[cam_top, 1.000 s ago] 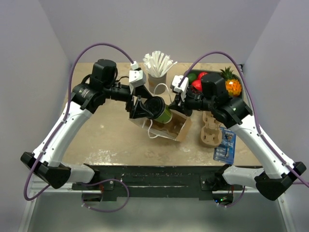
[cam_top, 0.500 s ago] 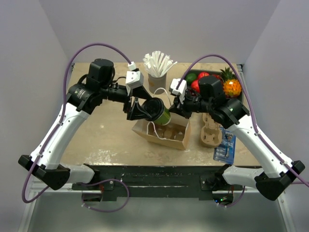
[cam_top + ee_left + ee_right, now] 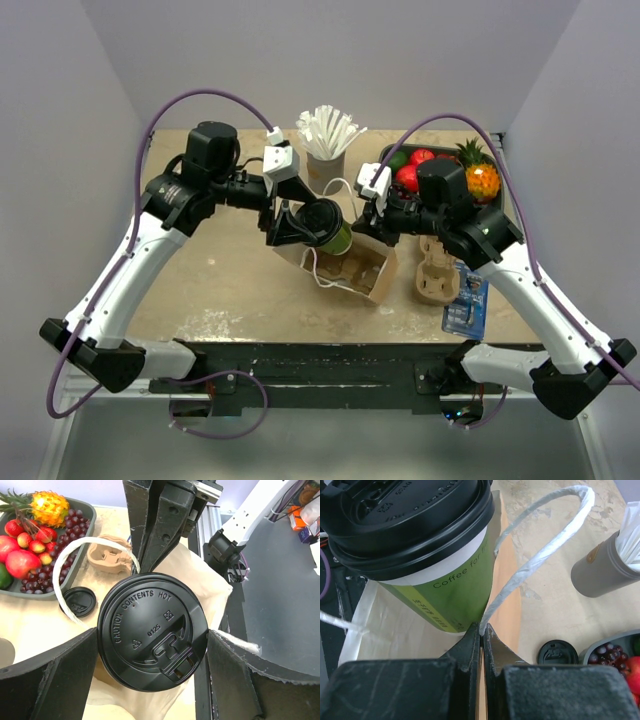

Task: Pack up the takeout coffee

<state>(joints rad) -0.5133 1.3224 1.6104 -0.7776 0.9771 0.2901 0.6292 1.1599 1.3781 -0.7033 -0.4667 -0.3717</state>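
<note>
The takeout coffee [image 3: 328,224], a green cup with a cream band and black lid, hangs tilted over the mouth of a brown paper bag [image 3: 362,272]. My left gripper [image 3: 298,225] is shut on it. In the left wrist view the lid [image 3: 152,630] fills the space between the fingers [image 3: 55,675], with the bag [image 3: 212,587] beneath. My right gripper [image 3: 372,226] is shut on the bag's rim at the root of a white handle [image 3: 540,555]. In the right wrist view its jaws [image 3: 482,628] pinch that rim just below the cup [image 3: 455,582].
A grey cup of white straws [image 3: 326,150] stands at the back. A dark fruit tray [image 3: 392,155] sits at the back right. A cardboard cup carrier [image 3: 436,272] and a blue packet [image 3: 467,302] lie right of the bag. A loose black lid [image 3: 557,652] lies on the table.
The right gripper moved slightly left and then back right with the bag's rim, turning the bag under the cup. The left gripper kept the cup nearly in place.
</note>
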